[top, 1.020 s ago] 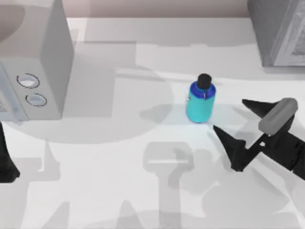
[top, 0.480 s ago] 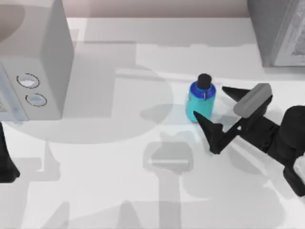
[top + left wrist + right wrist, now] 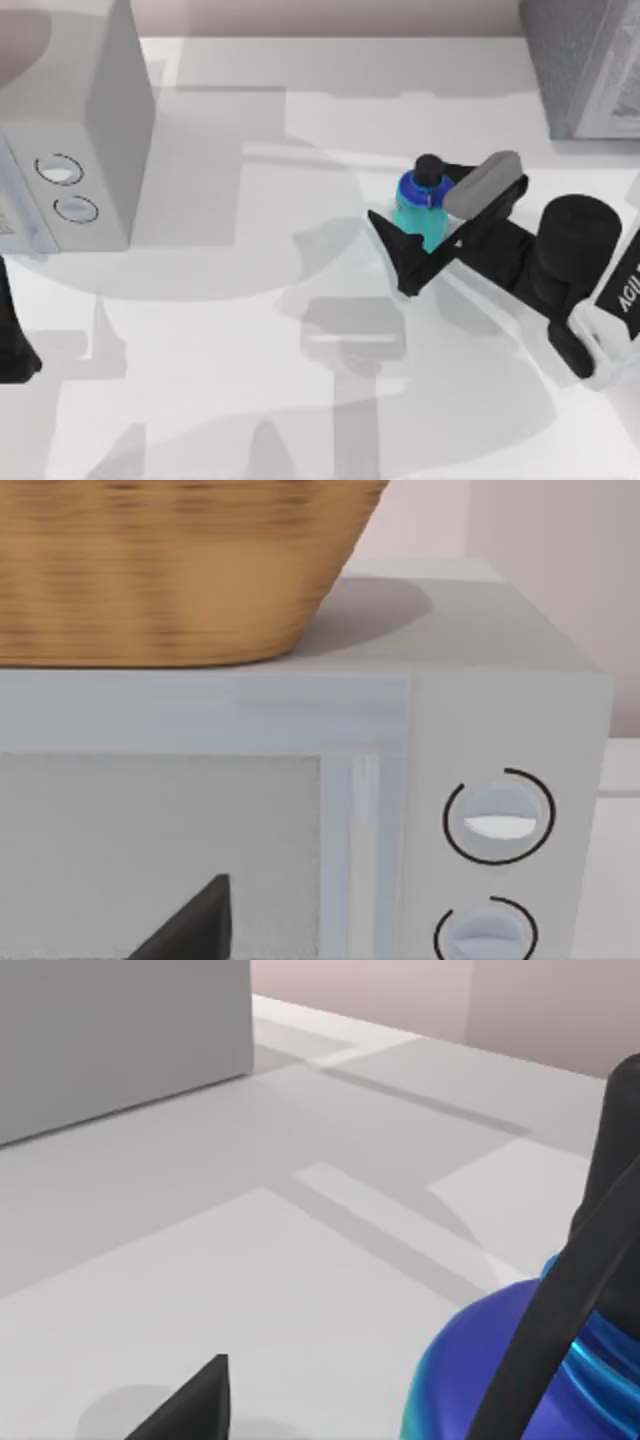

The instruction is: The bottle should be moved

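Right gripper point(image 3: 418, 225), fingers apart, straddles the upright cyan cylindrical black-capped bottle point(image 3: 420, 213); close squarely, centred, avoiding tipping.

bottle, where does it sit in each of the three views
Top view: the bottle stands right of the middle of the table, between the open fingers of the right tool.
Left wrist view: not in it; that camera faces the microwave with a basket on top.
Right wrist view: its blue shoulder is close up at the edge.
Shared landmark: the microwave, at the top view's left.
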